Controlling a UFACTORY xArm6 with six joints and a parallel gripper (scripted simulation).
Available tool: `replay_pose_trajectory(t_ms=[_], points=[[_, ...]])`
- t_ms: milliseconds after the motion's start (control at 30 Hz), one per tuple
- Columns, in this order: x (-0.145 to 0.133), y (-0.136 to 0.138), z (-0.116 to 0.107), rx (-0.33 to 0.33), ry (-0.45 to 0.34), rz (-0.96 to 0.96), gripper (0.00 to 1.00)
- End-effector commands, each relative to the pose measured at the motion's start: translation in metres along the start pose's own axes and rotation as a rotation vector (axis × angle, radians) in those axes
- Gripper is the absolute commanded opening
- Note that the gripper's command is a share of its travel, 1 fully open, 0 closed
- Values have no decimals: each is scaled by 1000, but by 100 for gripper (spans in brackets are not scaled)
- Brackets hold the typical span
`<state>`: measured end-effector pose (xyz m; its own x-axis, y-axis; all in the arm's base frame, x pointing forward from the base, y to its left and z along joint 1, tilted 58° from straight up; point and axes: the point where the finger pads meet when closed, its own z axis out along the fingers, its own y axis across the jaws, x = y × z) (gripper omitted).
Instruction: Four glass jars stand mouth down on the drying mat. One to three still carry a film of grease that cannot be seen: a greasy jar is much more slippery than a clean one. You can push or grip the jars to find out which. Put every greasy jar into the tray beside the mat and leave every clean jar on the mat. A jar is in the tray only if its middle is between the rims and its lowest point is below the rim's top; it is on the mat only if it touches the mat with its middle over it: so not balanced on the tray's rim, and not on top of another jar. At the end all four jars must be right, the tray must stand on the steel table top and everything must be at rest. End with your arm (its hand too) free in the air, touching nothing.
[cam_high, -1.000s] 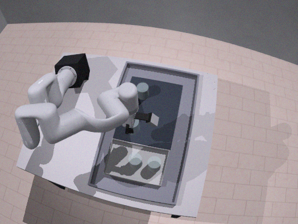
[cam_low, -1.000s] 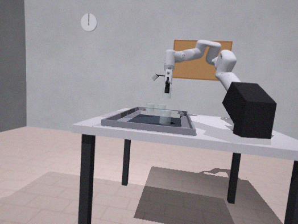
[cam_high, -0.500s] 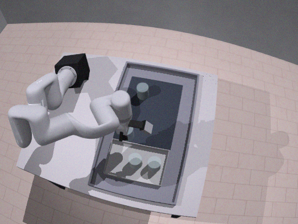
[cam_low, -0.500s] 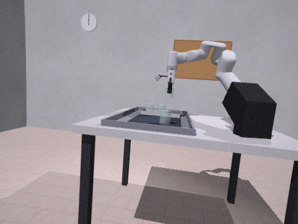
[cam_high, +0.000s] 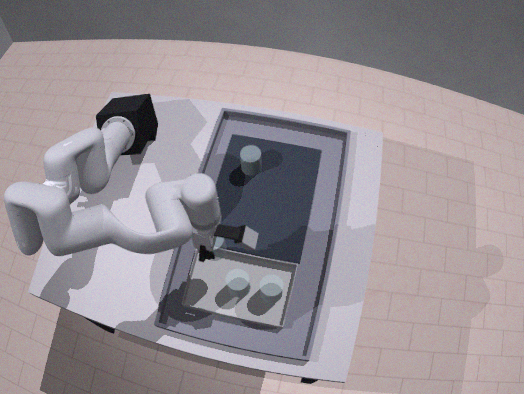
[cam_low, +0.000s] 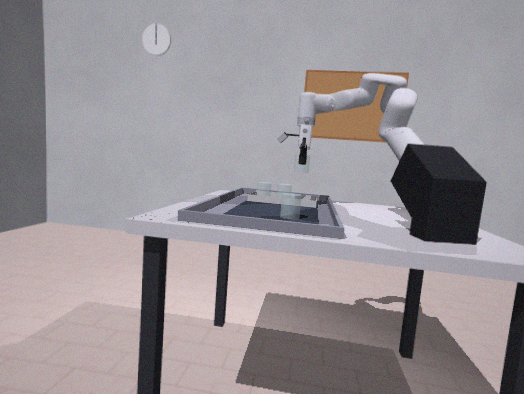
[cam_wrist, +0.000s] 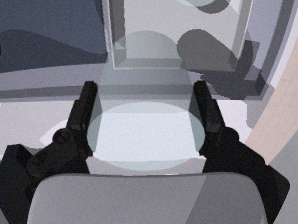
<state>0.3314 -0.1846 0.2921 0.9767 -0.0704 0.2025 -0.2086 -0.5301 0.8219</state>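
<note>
My gripper (cam_high: 206, 254) (cam_low: 302, 161) (cam_wrist: 145, 95) is shut on a clear glass jar (cam_high: 219, 243) (cam_low: 301, 169) (cam_wrist: 146, 135). The jar is held high, well above the table; in the top view it shows near the tray's upper left corner. Two glass jars (cam_high: 237, 280) (cam_high: 271, 286) (cam_low: 264, 188) (cam_low: 284, 188) stand side by side in the light tray (cam_high: 207, 275) (cam_wrist: 150, 20). One glass jar (cam_high: 250, 160) (cam_low: 290, 206) stands on the dark mat (cam_high: 280, 210) (cam_wrist: 50, 30), near its far end from the tray. Grease cannot be seen.
A raised grey rim (cam_high: 337, 210) (cam_low: 260, 225) runs around the mat and tray. The tray's wall stands right at the mat's end. The arm reaches in from the left in the top view, over the white table (cam_high: 125, 220).
</note>
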Motion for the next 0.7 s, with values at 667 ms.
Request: replay_pose_trajectory(t_ms=[667], points=[[-21, 51, -1, 1, 3, 1, 0]])
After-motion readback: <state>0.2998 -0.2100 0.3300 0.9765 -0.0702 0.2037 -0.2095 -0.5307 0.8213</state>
